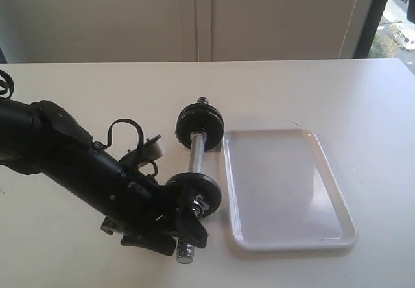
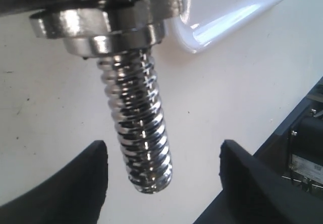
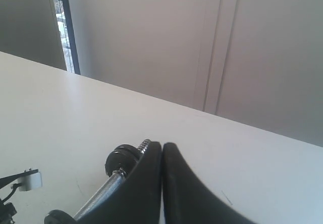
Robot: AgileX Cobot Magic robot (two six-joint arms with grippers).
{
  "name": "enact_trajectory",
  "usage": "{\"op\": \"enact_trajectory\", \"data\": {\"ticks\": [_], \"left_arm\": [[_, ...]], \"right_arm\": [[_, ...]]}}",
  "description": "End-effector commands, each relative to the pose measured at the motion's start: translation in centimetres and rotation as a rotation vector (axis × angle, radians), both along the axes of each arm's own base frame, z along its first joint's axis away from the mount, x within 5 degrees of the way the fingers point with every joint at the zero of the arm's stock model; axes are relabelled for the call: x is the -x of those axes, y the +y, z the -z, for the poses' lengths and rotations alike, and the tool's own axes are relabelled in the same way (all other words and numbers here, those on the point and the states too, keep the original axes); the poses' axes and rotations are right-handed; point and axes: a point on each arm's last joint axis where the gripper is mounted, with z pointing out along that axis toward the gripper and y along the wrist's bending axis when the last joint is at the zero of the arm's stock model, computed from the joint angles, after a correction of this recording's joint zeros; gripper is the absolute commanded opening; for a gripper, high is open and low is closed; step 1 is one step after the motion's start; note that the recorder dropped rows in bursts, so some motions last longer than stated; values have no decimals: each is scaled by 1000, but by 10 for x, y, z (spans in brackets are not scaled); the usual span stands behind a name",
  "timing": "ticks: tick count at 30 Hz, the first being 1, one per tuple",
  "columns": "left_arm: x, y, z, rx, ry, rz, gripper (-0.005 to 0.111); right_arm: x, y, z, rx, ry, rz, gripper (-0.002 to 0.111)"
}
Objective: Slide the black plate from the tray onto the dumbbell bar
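No legible text, white sticker [image 2: 305, 166] print too blurred

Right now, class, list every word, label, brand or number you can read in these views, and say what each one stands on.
No text can be read in any view.
A pale label on the black unit: print too blurred to read.
The tray and dumbbell bar: no markings visible.

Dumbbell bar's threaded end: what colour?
The steel bar's threaded end is shiny chrome silver; left wrist view.
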Motion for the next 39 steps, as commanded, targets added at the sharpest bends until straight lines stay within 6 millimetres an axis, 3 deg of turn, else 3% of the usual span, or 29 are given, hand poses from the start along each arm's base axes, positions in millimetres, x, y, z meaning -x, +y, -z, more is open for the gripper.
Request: {"op": "enact_trajectory", "data": {"ticks": [1, 8, 13, 17, 20, 26, 30, 34, 39], "left_arm": [[1, 4, -7, 25, 20, 27, 67], [0, 15, -25, 30, -62, 28, 67], [-1, 42, -46, -51, -122, 11, 67], [9, 62, -76, -61, -211, 24, 66], [23, 76, -100, -106, -319, 10, 55], [60, 115, -142, -281, -542, -53, 5], [81, 135, -165, -313, -758, -123, 0], [97, 148, -163, -302, -927, -184, 0], [106, 157, -141, -328, -1023, -210, 0]], "right_arm": [[1, 0, 0, -3, -7, 4, 0], [1, 0, 0, -3, -7, 4, 0], [1, 0, 0, -3, -7, 4, 0], [1, 0, 0, -3, -7, 4, 0], [1, 0, 0, -3, -7, 4, 0], [1, 0, 0, -3, -7, 4, 0], [1, 1, 2, 5, 16, -9, 0], [-2, 0, 17, 14, 46, 3, 0], [-5, 0, 38, 52, 101, 8, 0]]}}
